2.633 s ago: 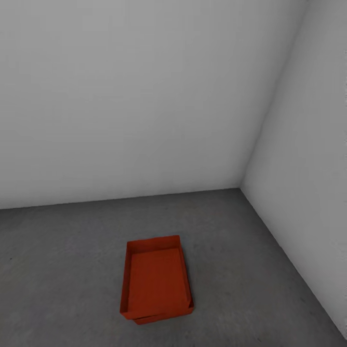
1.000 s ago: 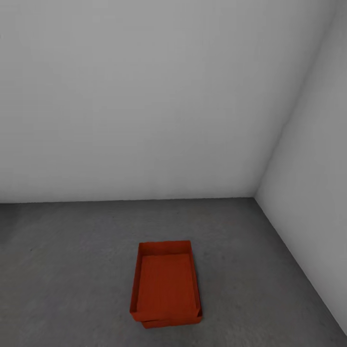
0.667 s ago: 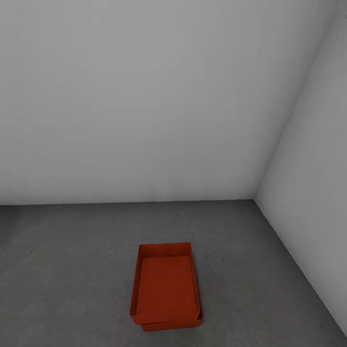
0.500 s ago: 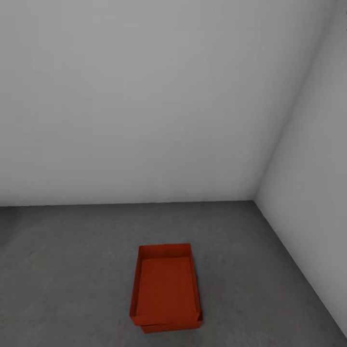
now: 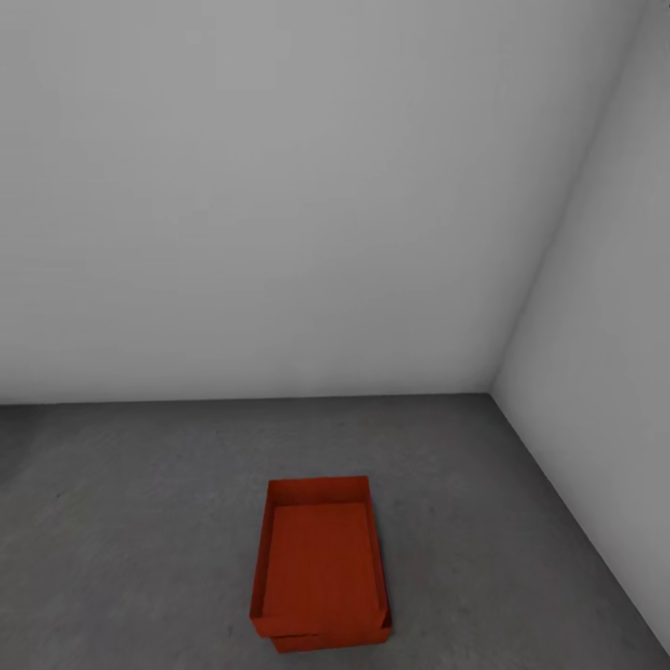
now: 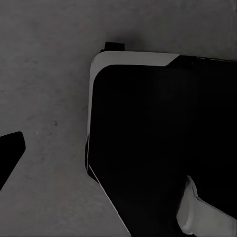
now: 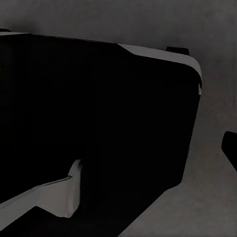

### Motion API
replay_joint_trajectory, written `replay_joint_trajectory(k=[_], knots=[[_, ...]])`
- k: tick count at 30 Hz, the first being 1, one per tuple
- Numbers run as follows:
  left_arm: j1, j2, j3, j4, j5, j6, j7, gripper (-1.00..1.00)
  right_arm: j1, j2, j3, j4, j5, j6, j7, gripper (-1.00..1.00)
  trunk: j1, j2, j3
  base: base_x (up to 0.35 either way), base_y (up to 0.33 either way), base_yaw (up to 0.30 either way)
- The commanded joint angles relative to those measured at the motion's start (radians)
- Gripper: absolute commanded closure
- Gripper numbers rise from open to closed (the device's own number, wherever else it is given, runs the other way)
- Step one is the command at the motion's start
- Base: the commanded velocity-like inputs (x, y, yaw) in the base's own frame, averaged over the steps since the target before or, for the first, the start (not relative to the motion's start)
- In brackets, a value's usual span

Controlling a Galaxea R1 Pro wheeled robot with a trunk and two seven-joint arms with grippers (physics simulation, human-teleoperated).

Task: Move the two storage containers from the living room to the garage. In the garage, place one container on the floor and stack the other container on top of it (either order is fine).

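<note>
The two storage containers stand stacked on the dark grey concrete floor (image 5: 140,521) of the garage, near a corner of white walls. The upper orange-red tub (image 5: 319,558) sits on top of the lower one, open side up and empty. Of the lower tub (image 5: 335,638) I see just a strip at the near edge and right corner. Nothing touches the stack. In the left wrist view one dark fingertip (image 6: 10,153) of my left gripper pokes in at the edge, over bare floor. The right wrist view has a dark fingertip (image 7: 230,147) of my right gripper at its edge. Both sit wide, holding nothing.
White walls meet in a corner (image 5: 491,391) behind and to the right of the stack. The right wall (image 5: 596,419) runs close past the tubs. Grey floor stretches to the left. My own black base (image 6: 158,138) (image 7: 98,118) looms in both wrist views.
The whole head picture has swung right and the stack has slid a little lower in it, so the camera moved. The stacked tubs keep their place on the floor.
</note>
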Motion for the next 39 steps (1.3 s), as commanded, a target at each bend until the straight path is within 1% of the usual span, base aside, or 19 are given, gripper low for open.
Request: replay_joint_trajectory(k=[1, 4, 7, 8, 12, 29, 39], knots=[[-0.001, 0.001, 0.001, 0.0, 0.009, 0.003, -0.007, -1.0, -0.001, -0.001, 0.007, 0.003, -0.01, -0.006, 0.009, -1.0, 0.001, -0.002, 0.0, 0.0, 0.0, 0.0], [0.005, 0.002, 0.001, 0.0, 0.009, 0.003, -0.015, -1.0, 0.0, -0.01, 0.007, 0.003, -0.01, -0.006, 0.026, -1.0, 0.001, -0.002, 0.004, 0.0, 0.0, 0.0], [0.018, 0.002, 0.001, 0.0, 0.007, 0.002, -0.018, -1.0, 0.0, -0.024, 0.007, 0.003, -0.01, -0.006, 0.066, -1.0, 0.001, -0.002, 0.009, 0.0, 0.0, 0.0], [0.021, 0.002, 0.001, 0.0, 0.006, 0.002, -0.019, -1.0, 0.0, -0.031, 0.007, 0.003, -0.01, -0.006, 0.09, -1.0, 0.001, -0.002, 0.01, 0.0, 0.0, 0.0], [0.025, 0.005, 0.001, 0.0, 0.006, 0.001, -0.02, -1.0, 0.0, -0.039, 0.007, 0.003, -0.011, -0.007, 0.114, -1.0, 0.001, -0.002, 0.017, 0.0, 0.0, 0.0], [0.027, 0.014, 0.001, 0.0, 0.007, 0.0, -0.02, -1.0, 0.0, -0.039, 0.007, 0.003, -0.012, -0.008, 0.105, -1.0, 0.001, -0.002, 0.043, 0.0, 0.0, 0.0], [0.028, 0.015, 0.001, 0.0, 0.008, 0.0, -0.02, -1.0, 0.013, -0.039, 0.007, 0.003, -0.012, -0.01, 0.104, -1.0, 0.001, -0.002, 0.058, 0.0, 0.0, 0.0]])
